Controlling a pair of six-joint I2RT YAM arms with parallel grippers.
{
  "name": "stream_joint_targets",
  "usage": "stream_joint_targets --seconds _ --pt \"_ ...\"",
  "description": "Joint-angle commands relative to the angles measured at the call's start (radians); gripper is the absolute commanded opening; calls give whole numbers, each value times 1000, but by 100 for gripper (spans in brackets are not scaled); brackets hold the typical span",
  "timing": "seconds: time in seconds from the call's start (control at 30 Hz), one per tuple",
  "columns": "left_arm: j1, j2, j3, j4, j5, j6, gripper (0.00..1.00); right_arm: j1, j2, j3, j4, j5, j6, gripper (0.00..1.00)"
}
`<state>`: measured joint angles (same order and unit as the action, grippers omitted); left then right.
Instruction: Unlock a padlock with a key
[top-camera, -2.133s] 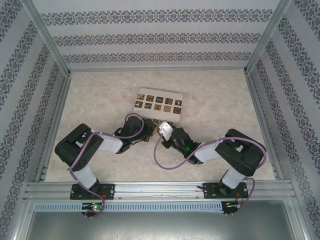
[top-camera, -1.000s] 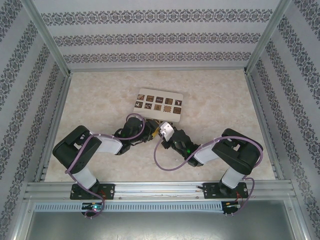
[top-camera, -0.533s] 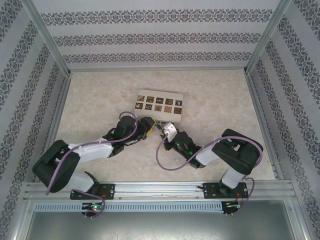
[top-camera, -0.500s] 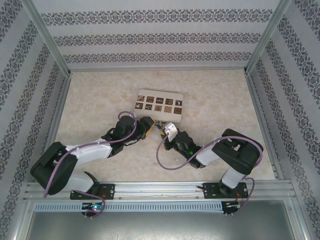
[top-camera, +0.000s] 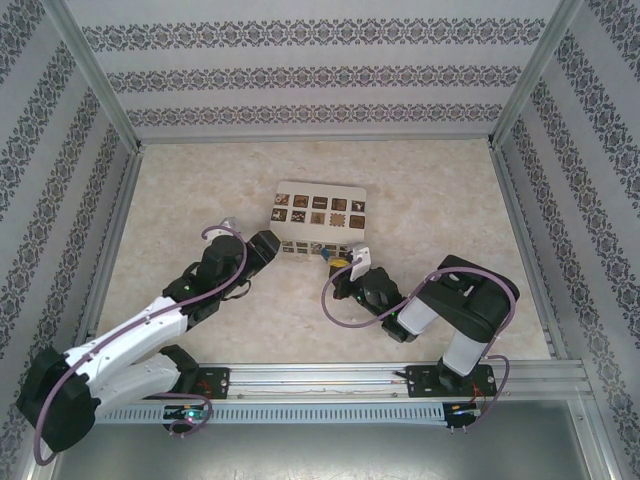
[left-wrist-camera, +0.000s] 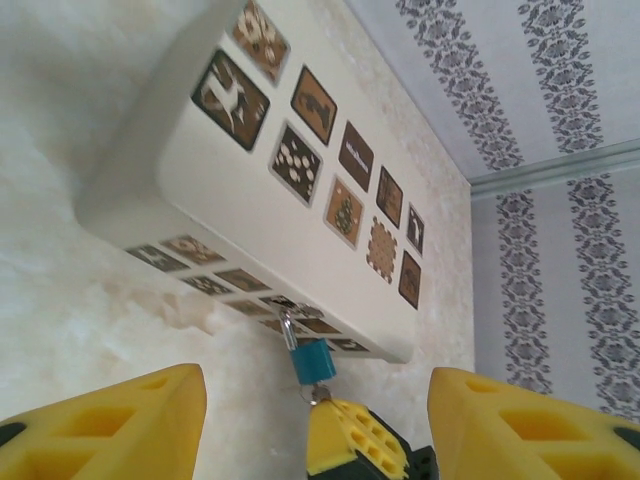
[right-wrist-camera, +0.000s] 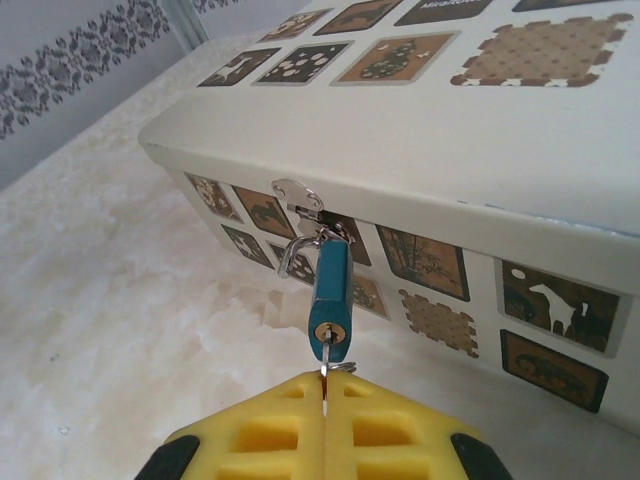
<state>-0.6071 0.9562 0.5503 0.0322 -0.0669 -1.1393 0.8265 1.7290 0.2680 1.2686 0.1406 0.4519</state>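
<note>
While the padlock (right-wrist-camera: 330, 290) hangs light and swingy from the box (right-wrist-camera: 420, 130) hasp, mid-frame in the right wrist view, right gripper (right-wrist-camera: 325, 420) pinches its key (right-wrist-camera: 326, 375), left gripper (top-camera: 268, 243) gapes wide: likely needs steadying by its stiff body.

metal gleam, matt box

the padlock (right-wrist-camera: 330, 285) has a smooth blue painted body and a bright silvery metal shackle (right-wrist-camera: 292, 258); hasp (right-wrist-camera: 298, 195) and key (right-wrist-camera: 325, 368) gleam alike. the box (right-wrist-camera: 430, 150) looks matt white, the right gripper's (right-wrist-camera: 325, 405) pads (right-wrist-camera: 260, 430) dull yellow, the table (right-wrist-camera: 110, 300) faintly glossy
</note>
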Motion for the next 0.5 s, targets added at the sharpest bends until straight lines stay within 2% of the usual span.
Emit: stream_joint_targets --seconds 0.0,0.47 --pt "12 -40 41 -136 -93 92 61 -3 7 -16 75 22 155 0" --pt "15 -50 45 -153 -112 105 63 3 -26 -38 -4 89 585 0"
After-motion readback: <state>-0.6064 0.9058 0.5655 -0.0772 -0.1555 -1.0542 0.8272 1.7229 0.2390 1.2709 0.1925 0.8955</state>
